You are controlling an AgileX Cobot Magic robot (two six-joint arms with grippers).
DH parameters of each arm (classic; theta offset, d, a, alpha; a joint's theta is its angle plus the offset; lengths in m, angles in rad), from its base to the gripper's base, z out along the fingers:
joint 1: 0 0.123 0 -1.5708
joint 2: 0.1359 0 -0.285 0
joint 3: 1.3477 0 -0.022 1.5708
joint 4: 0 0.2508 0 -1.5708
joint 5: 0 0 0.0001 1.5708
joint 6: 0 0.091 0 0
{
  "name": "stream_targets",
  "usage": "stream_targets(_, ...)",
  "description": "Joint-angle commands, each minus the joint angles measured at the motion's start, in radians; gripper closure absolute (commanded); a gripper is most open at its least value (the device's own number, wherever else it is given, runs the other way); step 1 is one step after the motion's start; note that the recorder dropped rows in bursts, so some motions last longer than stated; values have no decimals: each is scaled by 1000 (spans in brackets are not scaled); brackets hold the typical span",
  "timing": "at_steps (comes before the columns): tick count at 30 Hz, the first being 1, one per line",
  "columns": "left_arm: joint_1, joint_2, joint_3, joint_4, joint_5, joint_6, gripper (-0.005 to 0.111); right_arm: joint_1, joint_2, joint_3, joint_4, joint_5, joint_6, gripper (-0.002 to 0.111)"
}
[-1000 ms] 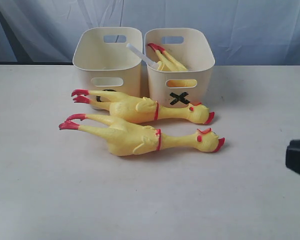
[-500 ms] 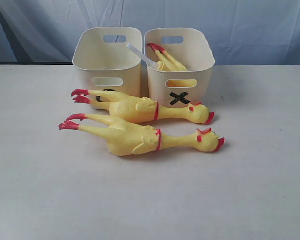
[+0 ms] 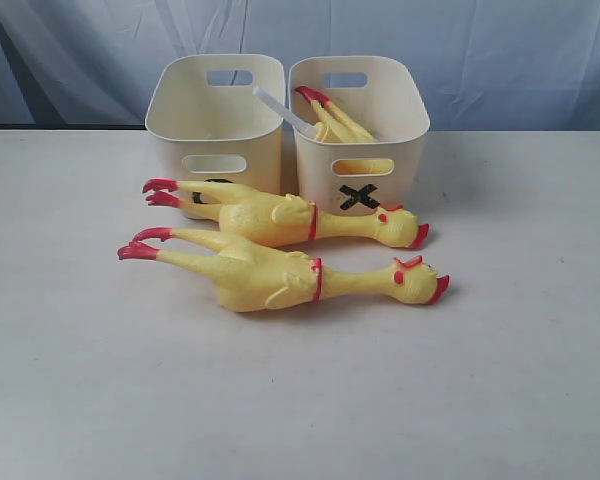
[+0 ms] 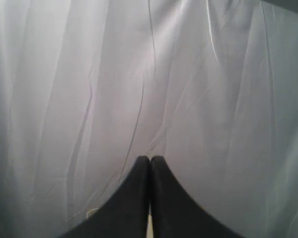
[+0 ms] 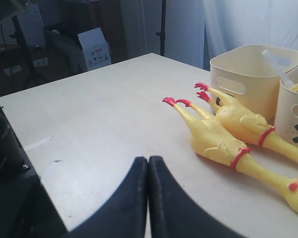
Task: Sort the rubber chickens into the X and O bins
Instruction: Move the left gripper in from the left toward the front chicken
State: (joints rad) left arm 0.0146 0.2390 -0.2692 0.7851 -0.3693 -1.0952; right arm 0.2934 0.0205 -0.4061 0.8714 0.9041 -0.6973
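Near chicken (image 3: 280, 275) and far chicken (image 3: 280, 217) lie on table (image 3: 500, 380) before left O bin (image 3: 170, 110), right X bin (image 3: 405, 130); third chicken (image 3: 335, 120) feet-up inside X bin. Likely soft, light rubber — pinch mid-body. Left gripper (image 4: 150, 159), right gripper (image 5: 148, 159) clenched, empty.

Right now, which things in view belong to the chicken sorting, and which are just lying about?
Part of the job:
front chicken and rear chicken, both lying on the table
third chicken, already in the X bin
left bin, its mark mostly hidden

Just lying about:
white strip, propped where the bins' rims meet
cardboard box, beyond the table
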Motion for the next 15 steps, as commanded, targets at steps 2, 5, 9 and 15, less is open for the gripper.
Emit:
stream_targets(2, 3, 160, -100, 357, -10, -360, 107, -3, -7, 5, 2, -2, 0, 108)
stream_targets(5, 3, 246, -148, 585, -50, -578, 107, -3, -7, 5, 2, -2, 0, 108)
stream_targets(9, 3, 343, -195, 827, -116, -793, 107, -3, -7, 5, 2, 2, 0, 108)
stream_targets(15, 3, 431, -236, 959, -204, -886, 107, -3, -7, 5, 10, 1, 0, 108)
